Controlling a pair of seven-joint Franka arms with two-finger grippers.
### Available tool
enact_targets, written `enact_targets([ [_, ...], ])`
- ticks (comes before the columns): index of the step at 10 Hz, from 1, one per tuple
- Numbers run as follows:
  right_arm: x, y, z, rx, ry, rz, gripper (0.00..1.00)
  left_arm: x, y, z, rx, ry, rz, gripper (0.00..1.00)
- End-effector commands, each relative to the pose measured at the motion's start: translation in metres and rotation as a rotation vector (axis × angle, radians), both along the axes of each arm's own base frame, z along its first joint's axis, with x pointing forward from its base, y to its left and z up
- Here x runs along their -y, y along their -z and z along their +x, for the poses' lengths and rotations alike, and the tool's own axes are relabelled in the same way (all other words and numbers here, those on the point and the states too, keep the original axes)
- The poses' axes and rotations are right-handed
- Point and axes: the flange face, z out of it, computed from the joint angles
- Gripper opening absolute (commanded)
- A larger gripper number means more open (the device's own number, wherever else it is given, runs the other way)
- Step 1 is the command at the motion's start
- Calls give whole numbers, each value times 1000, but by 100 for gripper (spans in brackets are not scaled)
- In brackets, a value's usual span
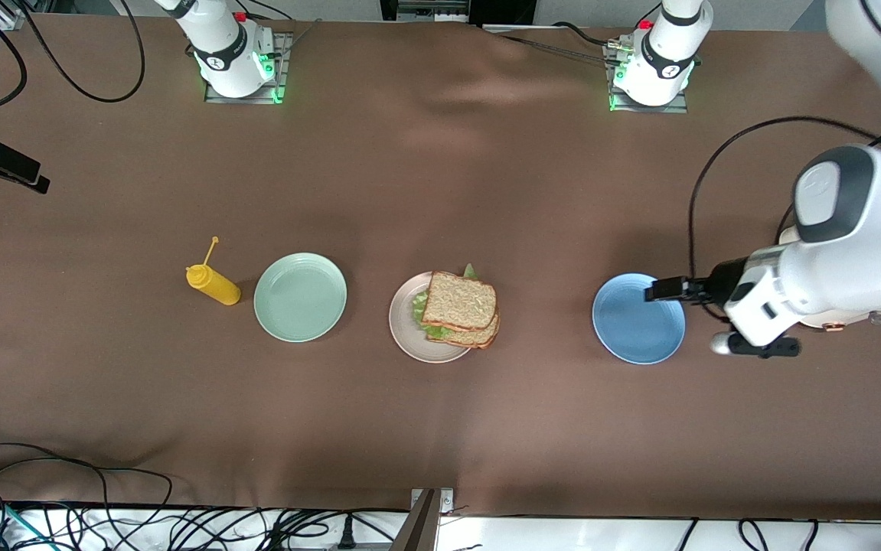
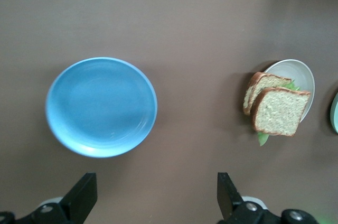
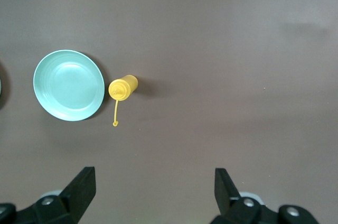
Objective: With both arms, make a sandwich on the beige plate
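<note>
Sandwich (image 1: 461, 310) | sitting stacked on beige plate (image 1: 404, 332) mid-bench, top slice overhanging, lettuce peeking out; looking complete | left claw (image 2: 157, 195) hanging wide and empty over blue plate (image 1: 637, 318) | right claw (image 3: 155, 192) gaping wide, empty, above bench near bottle (image 3: 122, 87) | no writing legible

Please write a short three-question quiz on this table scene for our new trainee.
1. True or false: the sandwich lies on the mint-green plate.
2. Which thing stands beside the mint-green plate, toward the right arm's end of the table?
A. the blue plate
B. the yellow squeeze bottle
C. the beige plate
3. Fill in: both the left gripper and the right gripper have their fingers ____.

Key: 1 false, it lies on the beige plate; 2 B; 3 open.
</note>
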Motion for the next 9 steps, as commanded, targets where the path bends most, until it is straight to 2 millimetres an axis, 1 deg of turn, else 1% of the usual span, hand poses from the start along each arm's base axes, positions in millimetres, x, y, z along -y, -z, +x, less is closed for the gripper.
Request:
enact_targets([
  [1, -4, -2, -2, -1, 1, 16, 100, -18, -47, -34, 3, 12, 124, 100],
  [2, -4, -2, -2, -1, 1, 16, 100, -32, -72, -45, 18, -4, 150, 100],
  [3, -5, -2, -2, -1, 0, 16, 100, -39, -87, -58, 23, -17, 163, 100],
  [4, -5, -1, -2, -2, 0, 16, 100, -48, -96, -69, 29, -31, 174, 100],
  [5, -5, -2, -2, -1, 0, 16, 100, -60, -101, -76, 31, -48, 181, 100],
  [8, -5, -2, -2, -1, 1, 16, 100, -65, -126, -87, 68, -62, 193, 100],
  [9, -5, -2, -2, -1, 1, 16, 100, -72, -134, -91, 81, -75, 197, 100],
])
